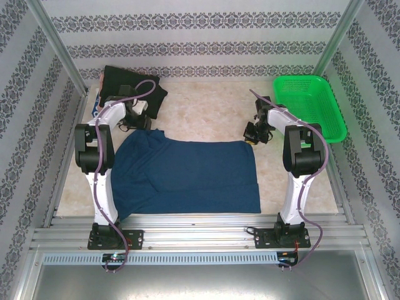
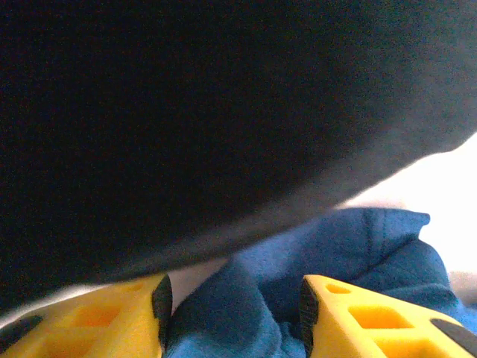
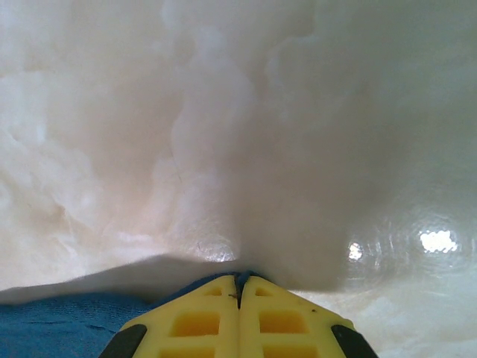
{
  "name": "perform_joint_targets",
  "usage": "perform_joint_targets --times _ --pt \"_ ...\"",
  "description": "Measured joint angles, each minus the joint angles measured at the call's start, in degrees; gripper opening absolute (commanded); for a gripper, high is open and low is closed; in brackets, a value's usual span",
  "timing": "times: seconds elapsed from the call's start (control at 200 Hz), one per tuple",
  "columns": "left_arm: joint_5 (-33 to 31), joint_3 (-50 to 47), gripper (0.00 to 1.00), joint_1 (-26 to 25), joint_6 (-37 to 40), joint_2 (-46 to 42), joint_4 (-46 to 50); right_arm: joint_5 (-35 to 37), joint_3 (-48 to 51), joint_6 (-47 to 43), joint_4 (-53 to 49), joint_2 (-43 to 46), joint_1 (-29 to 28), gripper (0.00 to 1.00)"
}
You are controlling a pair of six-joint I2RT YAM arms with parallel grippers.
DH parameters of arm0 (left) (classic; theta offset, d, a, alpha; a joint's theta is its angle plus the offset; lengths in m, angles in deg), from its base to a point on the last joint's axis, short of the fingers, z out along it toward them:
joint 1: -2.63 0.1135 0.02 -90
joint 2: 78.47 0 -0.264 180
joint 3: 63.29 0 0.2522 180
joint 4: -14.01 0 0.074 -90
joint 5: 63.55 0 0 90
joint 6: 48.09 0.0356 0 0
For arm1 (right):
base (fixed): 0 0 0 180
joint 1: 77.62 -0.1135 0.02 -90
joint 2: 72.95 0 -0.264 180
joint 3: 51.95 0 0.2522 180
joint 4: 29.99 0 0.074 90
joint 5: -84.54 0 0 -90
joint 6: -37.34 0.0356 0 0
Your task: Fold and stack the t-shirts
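Note:
The navy t-shirt [image 1: 187,178] lies spread flat across the middle of the table, its print hidden. My left gripper [image 1: 142,120] sits at its far left corner, beside the black t-shirt [image 1: 131,84] folded at the back left. In the left wrist view the gripper [image 2: 231,298] is open, with bunched navy cloth [image 2: 358,253] rising between the fingers and the black shirt [image 2: 186,112] looming above. My right gripper [image 1: 251,134] is at the far right corner. There the gripper [image 3: 238,280] is shut on a sliver of navy cloth [image 3: 59,324]. A coloured edge [image 1: 100,87] peeks from under the black shirt.
A green mesh basket [image 1: 309,106] stands at the back right, close behind the right arm. Metal frame posts and patterned walls close in both sides and the back. Bare marbled tabletop [image 1: 206,112] lies between the two grippers.

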Motion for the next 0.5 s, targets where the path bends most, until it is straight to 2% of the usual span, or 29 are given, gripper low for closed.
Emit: perform_joint_targets --times 0.135,0.31,0.5 --pt "0.22 0.00 0.31 -0.28 1.11 0.24 0.81 0.00 -0.11 0.00 -0.24 0.00 0.00 0.06" --pt "0.83 3.15 0.02 -0.33 2.29 2.51 3.41 0.00 -0.11 0.02 -0.42 0.00 0.00 0.05" --pt "0.09 3.41 0.00 -0.04 2.84 2.32 4.02 0.00 -0.11 0.00 -0.42 0.02 0.00 0.00"
